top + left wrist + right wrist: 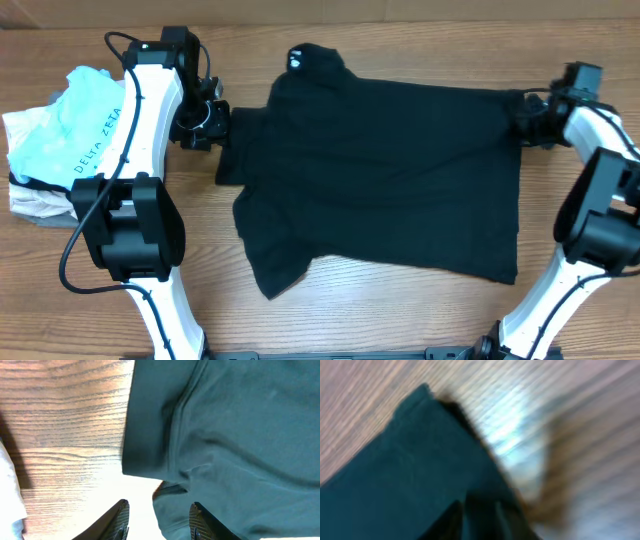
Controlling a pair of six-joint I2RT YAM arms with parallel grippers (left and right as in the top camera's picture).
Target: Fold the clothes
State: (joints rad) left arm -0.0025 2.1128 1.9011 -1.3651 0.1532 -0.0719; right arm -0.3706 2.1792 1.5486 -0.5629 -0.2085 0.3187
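The black shirt (380, 170) is spread mid-table (300, 320), toward the far edge. The left gripper (157, 520) is held apart and empty beside a sleeve (232, 150). The right gripper (477, 520) at the hem corner (505, 100) is slightly parted. A fold is judged pending, so both edges must first be pinched.

The clothes (380, 180) are plain black all over, save a tiny white label (297, 60); in the wrist views the same cloth looks dark teal. The table (400, 310) is warm brown wood with darker streaky grain. The lettered shirt (85, 130) is light blue, its letters dark; the left arm (150, 110) is white with black joints
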